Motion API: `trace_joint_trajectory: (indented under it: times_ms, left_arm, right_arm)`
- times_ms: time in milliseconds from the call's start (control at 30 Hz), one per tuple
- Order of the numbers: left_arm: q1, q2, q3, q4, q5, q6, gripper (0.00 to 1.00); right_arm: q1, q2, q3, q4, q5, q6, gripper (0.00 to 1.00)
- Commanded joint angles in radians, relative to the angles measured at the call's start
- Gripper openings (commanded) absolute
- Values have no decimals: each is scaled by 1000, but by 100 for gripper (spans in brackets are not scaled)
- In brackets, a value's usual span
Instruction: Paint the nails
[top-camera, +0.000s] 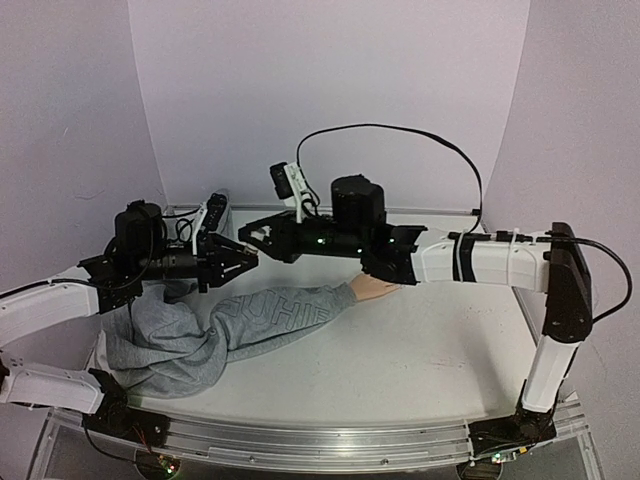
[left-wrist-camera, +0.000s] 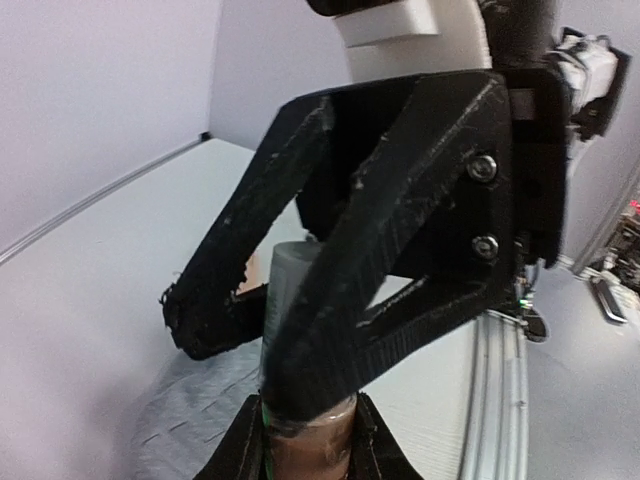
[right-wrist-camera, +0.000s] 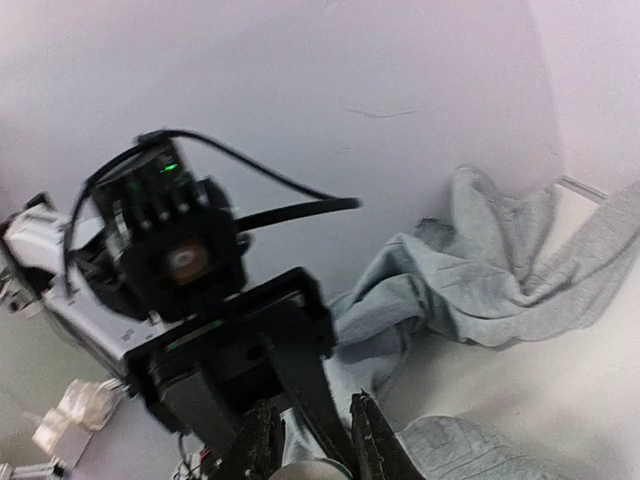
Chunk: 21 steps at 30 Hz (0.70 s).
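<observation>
**Both grippers closed on one small bottle, held above the left half of the table (top-camera: 430, 350).**

The left gripper (left-wrist-camera: 307, 440) is clamped on the brownish body of the bottle (left-wrist-camera: 311, 458). The right gripper (right-wrist-camera: 315, 450) is pinched narrow on the bottle's pale cap (left-wrist-camera: 288, 290), so the two grippers meet nose to nose. The right arm reaches across from the right, and its black wrist passes over the peach mannequin hand (top-camera: 372, 290). That hand lies on the table near the centre, well apart from the bottle. The wrist covers the fingertips, so the nails cannot be made out. The grey sweatshirt sleeve (top-camera: 280, 315) trails from the hand towards the left arm's base, where it lies bunched.
</observation>
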<state>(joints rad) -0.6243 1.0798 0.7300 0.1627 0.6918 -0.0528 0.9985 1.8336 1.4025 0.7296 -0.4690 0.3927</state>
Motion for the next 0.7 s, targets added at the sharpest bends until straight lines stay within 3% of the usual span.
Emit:
trace_joint_trajectory:
  times_ms: [0,100,333,400,567,667]
  left_arm:
    - [5,-74,-11,101,-381,88,0]
    - [4,-93,-22,101,-417,106,0]
    - [3,-96,-22,100,-411,104,0]
    - [3,-88,-16,95,-396,97,0]
    - [3,-73,0,74,-361,90,0]
    - [5,-60,9,59,-351,83,0]
  right_arm:
    - [189,103,157,-237,570,180,0]
    - [296,179,294,-346,823,299,0]
    - [333,194,384,-369,865,297,1]
    - [318,158,372,-368,842,261,17]
    - [237,-8,210,-307,728,166,68]
    - [195,-117,86,-238,618,54,90]
